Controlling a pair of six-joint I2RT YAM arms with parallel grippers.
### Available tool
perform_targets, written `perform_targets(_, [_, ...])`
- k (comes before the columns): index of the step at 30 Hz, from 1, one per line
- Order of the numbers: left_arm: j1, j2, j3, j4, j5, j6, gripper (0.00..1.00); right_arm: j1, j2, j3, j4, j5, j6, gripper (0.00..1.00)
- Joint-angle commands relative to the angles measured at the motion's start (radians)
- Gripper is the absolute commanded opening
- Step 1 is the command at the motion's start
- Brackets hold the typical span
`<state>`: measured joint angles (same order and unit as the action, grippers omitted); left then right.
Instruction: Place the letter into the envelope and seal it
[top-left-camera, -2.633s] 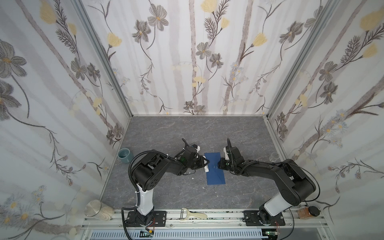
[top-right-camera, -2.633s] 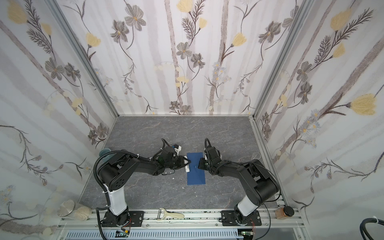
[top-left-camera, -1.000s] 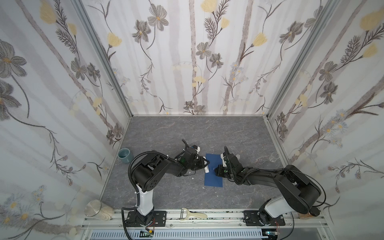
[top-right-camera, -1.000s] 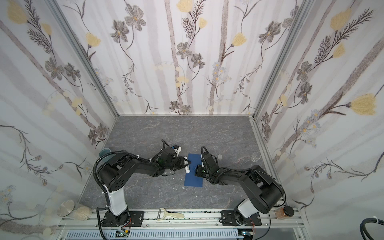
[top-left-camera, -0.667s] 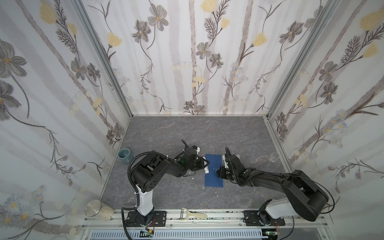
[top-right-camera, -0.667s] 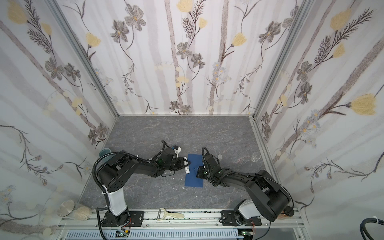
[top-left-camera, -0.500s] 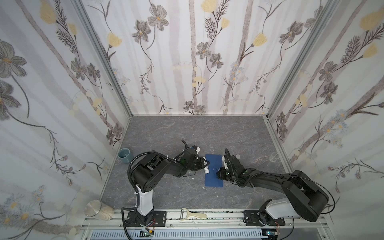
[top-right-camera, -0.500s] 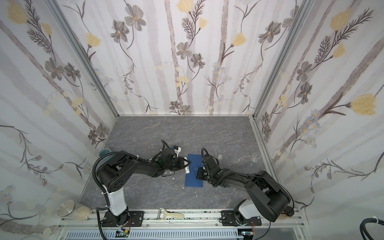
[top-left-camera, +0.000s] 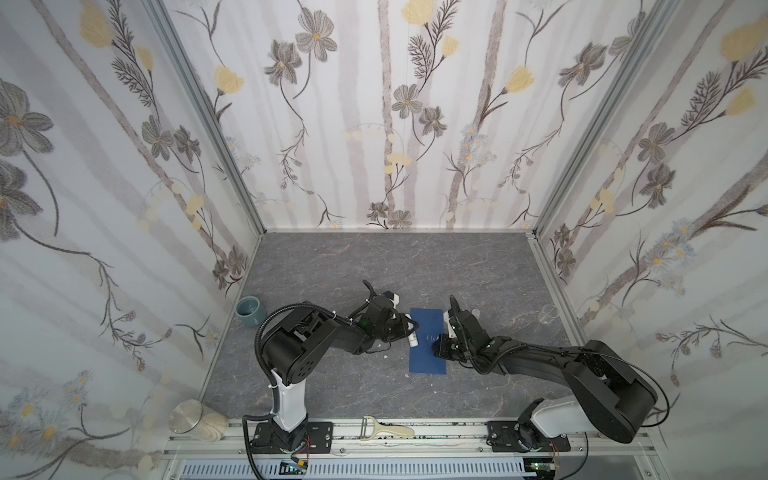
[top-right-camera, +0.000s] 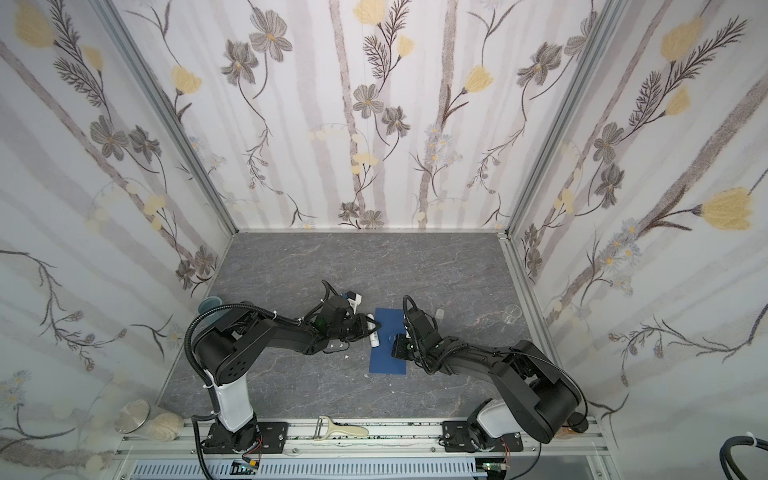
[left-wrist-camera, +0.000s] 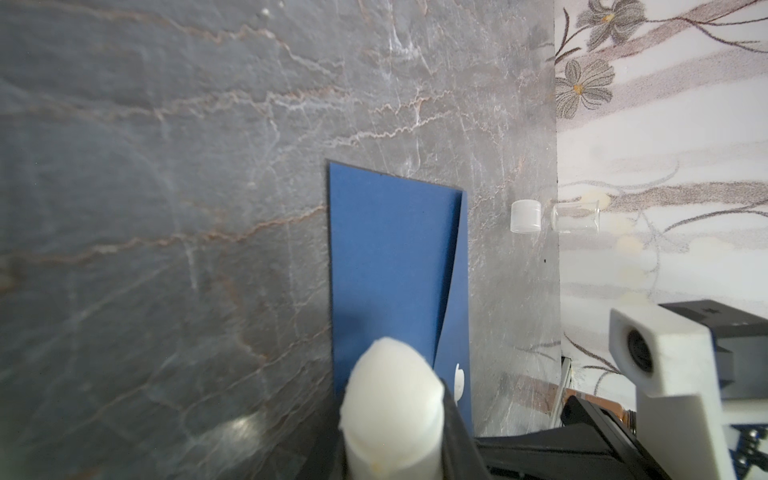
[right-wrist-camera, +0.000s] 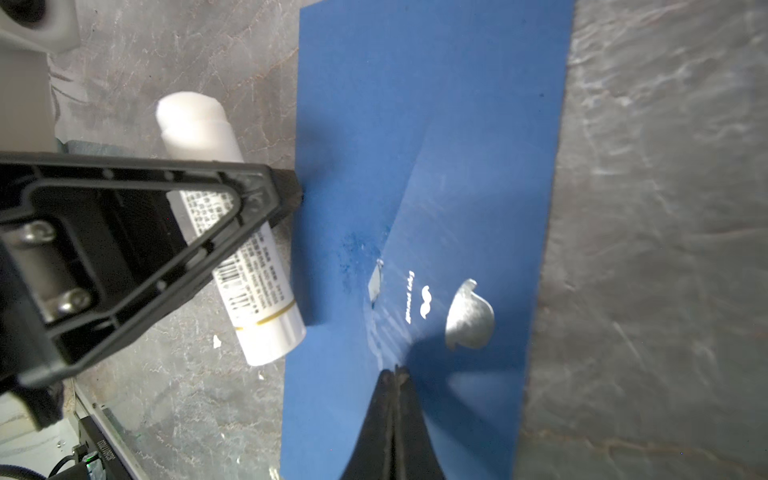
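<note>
A blue-grey cup stood by the left wall; what it held could not be made out. A jar with a metal lid lay by the near left corner with something pale inside. A small clear glass stood near the right wall, and a white cap stood on the bench between it and the envelope.

The envelope lay flat on the bench between the two arms, its long axis running from the near edge toward the back wall in both top views. Its flap was folded down, hinged along the long edge on the right arm's side, with its point aimed toward the left arm and ending near the middle.

The left hand was clamped on a white glue stick. The stick lay nearly parallel to the envelope along its other long edge, bare glue end toward the back wall. The right hand had its fingers pressed together, tips down over the flap beside a silver sticker; whether they touched the paper could not be told.
</note>
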<state>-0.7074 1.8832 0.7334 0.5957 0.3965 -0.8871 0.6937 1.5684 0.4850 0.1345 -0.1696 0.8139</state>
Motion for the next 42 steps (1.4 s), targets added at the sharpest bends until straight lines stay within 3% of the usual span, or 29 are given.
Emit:
perform_targets(1, [0.001, 0.013, -0.005, -0.17, -0.031, 0.0, 0.0, 0.0, 0.012, 0.002, -0.012, -0.004, 0.004, 0.0])
perform_targets(10, [0.001, 0.013, -0.003, -0.17, -0.03, -0.003, 0.0, 0.004, 0.131, 0.043, 0.059, -0.012, 0.006, 0.0])
perform_targets(21, [0.003, 0.007, -0.003, -0.17, -0.034, 0.0, 0.0, -0.053, 0.058, 0.071, -0.029, 0.028, -0.059, 0.0])
perform_targets(31, [0.003, 0.015, 0.007, -0.17, -0.04, 0.003, 0.0, -0.077, 0.211, 0.134, 0.041, -0.016, -0.085, 0.0])
perform_targets(42, [0.006, 0.028, 0.017, -0.169, -0.035, 0.005, 0.0, -0.143, 0.147, 0.134, -0.018, 0.008, -0.144, 0.0])
